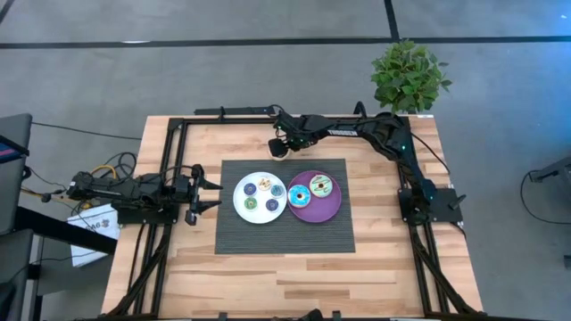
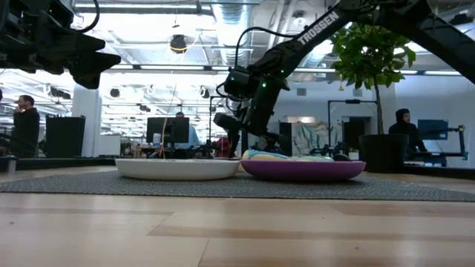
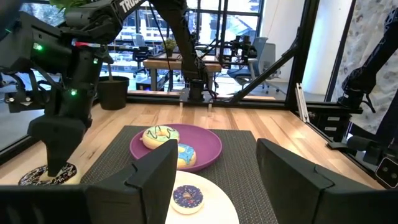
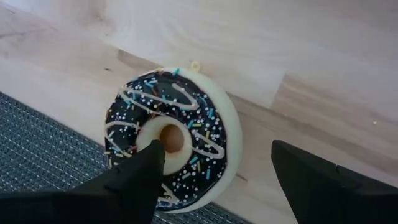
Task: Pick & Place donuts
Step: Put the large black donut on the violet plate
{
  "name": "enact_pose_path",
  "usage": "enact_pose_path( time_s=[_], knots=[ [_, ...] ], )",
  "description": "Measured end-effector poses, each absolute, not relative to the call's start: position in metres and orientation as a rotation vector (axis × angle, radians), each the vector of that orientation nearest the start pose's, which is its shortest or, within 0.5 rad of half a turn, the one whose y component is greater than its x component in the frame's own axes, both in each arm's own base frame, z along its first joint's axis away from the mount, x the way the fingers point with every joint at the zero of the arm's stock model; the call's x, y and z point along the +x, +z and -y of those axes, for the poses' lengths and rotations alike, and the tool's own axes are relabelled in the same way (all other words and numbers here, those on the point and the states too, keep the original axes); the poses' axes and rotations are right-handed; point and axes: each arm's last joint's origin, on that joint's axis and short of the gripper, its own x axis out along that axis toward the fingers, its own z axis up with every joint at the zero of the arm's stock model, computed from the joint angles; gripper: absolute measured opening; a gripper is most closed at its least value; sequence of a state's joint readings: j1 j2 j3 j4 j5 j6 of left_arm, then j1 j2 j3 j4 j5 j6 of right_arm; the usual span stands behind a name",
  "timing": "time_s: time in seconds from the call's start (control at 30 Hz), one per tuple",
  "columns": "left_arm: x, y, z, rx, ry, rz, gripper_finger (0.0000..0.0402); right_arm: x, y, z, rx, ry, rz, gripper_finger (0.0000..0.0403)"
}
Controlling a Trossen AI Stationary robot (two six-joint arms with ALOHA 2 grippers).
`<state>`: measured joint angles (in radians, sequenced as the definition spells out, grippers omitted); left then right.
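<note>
Finds the right gripper (image 1: 279, 148) down at the far edge of the grey mat (image 1: 268, 236), released and open over one side of a dark-iced donut (image 4: 199, 124) with white drizzle and sprinkles. Probably set that way to straddle the ring before closing, with one finger (image 4: 134, 180) crossing in front of part of the icing and the other (image 4: 323, 180) standing clear over bare wood. Places that donut flat, partly on the mat's far border and partly on the table (image 1: 223, 276), apart from both plates, so likely the next to be carried. Counts two donuts on the purple plate (image 1: 332, 210), right of centre: a blue donut (image 1: 297, 195) and a pale green donut (image 1: 321, 185), close together. Sees several more on the white plate (image 1: 239, 207) just left of it, with the two rims about touching. Puts the left gripper (image 1: 211, 193) by the mat's left edge, left of the white plate, partly open with nothing between its fingers, apparently waiting out of the way. Counts five donuts on the white plate from above, one green, one pale and the others bluish. Gets only a purple-iced donut (image 3: 188, 197) there in the left wrist view, with the rest cut off behind that arm's own fingers. Loses the dark-iced donut entirely in the low view, somewhere behind the plates. Cannot tell whether the right fingers touch the donut or hang just above it
</note>
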<state>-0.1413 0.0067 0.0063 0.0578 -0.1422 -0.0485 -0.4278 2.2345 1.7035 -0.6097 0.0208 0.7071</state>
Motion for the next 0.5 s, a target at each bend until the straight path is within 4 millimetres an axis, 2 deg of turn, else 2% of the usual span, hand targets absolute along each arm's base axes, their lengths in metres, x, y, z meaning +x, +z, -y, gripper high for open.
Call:
enact_pose_path(
  time_s=[0.5],
  knots=[
    [0.0969, 0.1707, 0.0096, -0.057, -0.001, 0.057, 0.0213, 0.4191, 0.1508, 0.1971, 0.885, -0.764, -0.969, 0.0191]
  ],
)
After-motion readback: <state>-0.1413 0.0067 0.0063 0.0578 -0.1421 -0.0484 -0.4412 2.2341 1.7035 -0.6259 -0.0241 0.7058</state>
